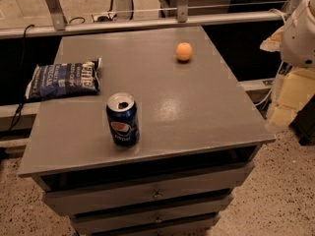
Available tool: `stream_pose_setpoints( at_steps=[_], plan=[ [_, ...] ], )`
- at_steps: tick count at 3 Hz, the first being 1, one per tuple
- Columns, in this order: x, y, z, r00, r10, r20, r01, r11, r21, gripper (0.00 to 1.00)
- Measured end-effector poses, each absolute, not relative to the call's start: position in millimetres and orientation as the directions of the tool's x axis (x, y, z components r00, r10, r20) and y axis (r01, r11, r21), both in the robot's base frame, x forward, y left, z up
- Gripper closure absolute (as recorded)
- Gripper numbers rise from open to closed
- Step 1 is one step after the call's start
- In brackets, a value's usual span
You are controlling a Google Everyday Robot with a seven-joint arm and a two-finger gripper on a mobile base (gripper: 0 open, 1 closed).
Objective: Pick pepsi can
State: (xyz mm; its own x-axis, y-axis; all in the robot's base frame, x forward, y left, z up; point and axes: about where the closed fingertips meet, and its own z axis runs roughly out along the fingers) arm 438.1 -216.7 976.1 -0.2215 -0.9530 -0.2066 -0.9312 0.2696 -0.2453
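Observation:
The pepsi can [122, 120] stands upright near the front left of the grey cabinet top [197, 107]. It is dark blue with a silver opened top and a round red-white-blue logo facing the camera. My gripper [291, 98] is at the right edge of the view, off the cabinet's right side and well apart from the can. It holds nothing that I can see.
A flat dark-blue chip bag [63, 79] lies at the left edge of the top. A small orange ball [184, 51] sits at the back right. Drawers [156, 193] are below the front edge. A metal rail [147, 22] runs behind.

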Motion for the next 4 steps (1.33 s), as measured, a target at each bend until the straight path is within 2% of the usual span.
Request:
stream_pose_setpoints(
  at_steps=[3, 4],
  plan=[
    [439.9, -213.2, 976.7, -0.217, -0.95, -0.225, -0.93, 0.271, -0.248, 0.0],
    [451.6, -178.1, 960.5, -0.18, -0.927, -0.328, -0.94, 0.26, -0.22, 0.0]
  ],
)
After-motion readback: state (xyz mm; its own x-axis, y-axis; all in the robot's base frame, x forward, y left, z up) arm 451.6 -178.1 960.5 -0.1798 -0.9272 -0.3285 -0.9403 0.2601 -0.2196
